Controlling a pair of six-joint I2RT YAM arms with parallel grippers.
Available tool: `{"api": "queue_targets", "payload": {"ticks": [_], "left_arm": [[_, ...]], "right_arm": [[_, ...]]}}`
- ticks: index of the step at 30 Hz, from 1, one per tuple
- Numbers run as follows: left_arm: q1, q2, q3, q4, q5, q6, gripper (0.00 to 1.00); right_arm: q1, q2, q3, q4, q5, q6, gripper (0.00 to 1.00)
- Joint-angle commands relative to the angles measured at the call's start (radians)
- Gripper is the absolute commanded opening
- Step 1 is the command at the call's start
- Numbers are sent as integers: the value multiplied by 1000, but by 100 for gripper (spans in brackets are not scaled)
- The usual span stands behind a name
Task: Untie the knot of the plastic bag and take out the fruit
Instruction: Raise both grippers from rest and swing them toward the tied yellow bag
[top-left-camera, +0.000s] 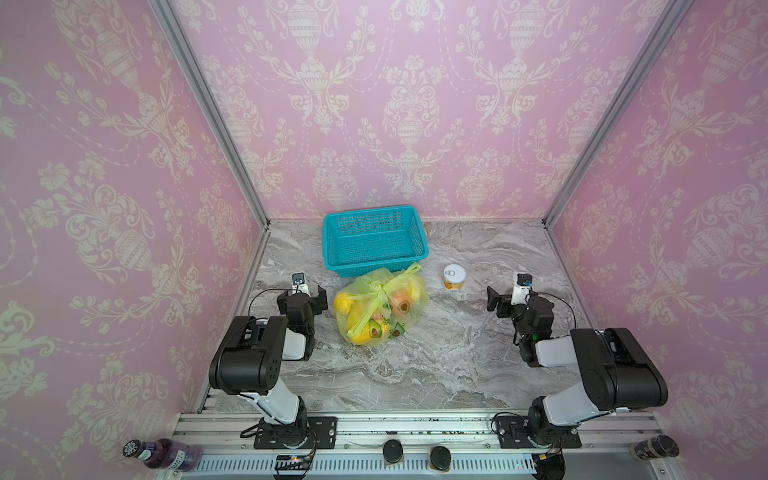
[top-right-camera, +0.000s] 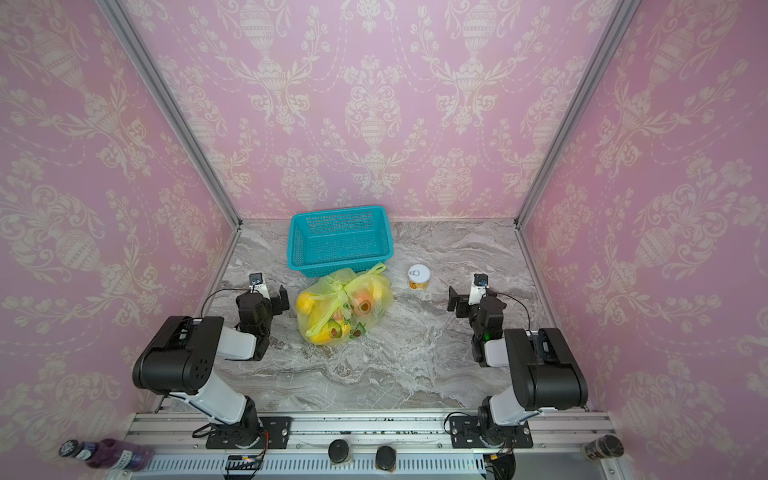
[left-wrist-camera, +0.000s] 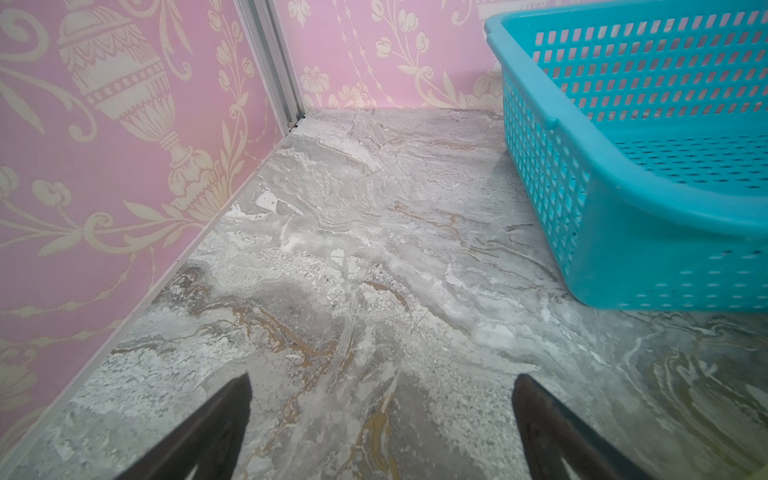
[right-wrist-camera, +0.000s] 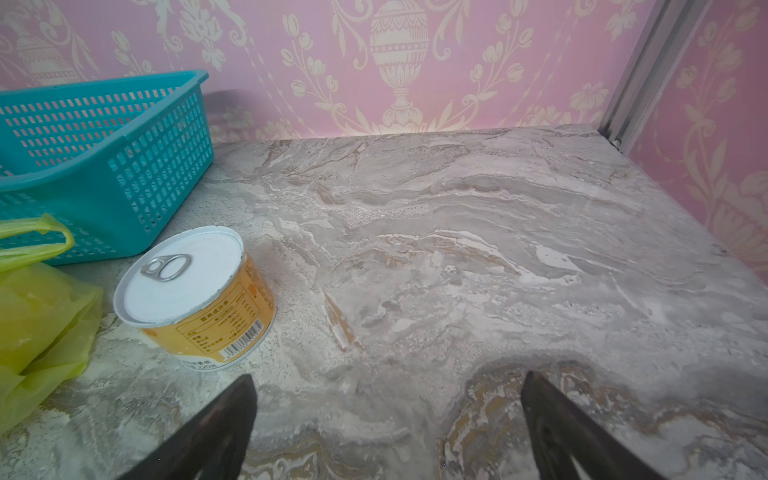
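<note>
Nearest us, left gripper (left-wrist-camera: 381, 376) & right gripper (right-wrist-camera: 388, 374): jaws apart, empty. Btwn them we see plastic bag (top-left-camera: 382, 309), long axis near-left to far-right, knot (top-left-camera: 376, 286) tied on top.

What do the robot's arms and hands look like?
The left arm and right arm are both chunky black joints linked by white tubes, bolted to black plates on a silver rail. Thin black cables loop beside each wrist, and a small green light glows on the right arm. The left hand and right hand each have two dark, pointed fingers.
</note>
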Motion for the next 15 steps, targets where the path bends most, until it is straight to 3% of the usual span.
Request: {"api": "queue_targets", "payload": {"ticks": [1, 5, 7, 10, 11, 13, 15], "left_arm": [[9, 4, 12, 13, 18, -21, 99], [7, 4, 12, 13, 18, -20, 99], [8, 4, 12, 13, 18, -20, 99], [8, 3, 12, 12, 19, -20, 99], [8, 3, 12, 11, 20, -20, 100], [9, 3, 12, 10, 24, -20, 99], [8, 3, 13, 9, 26, -18, 99]], "right_arm": [[-6, -44, 1, 3, 44, 28, 100], [8, -197, -13, -124, 102, 35, 100], [14, -350, 19, -352, 175, 112, 100], [13, -535, 142, -753, 240, 335, 100], [13, -579, 184, -863, 212, 414, 100], [8, -634, 238, -993, 63, 442, 100], [5, -680, 215, -973, 9, 558, 100]]}}
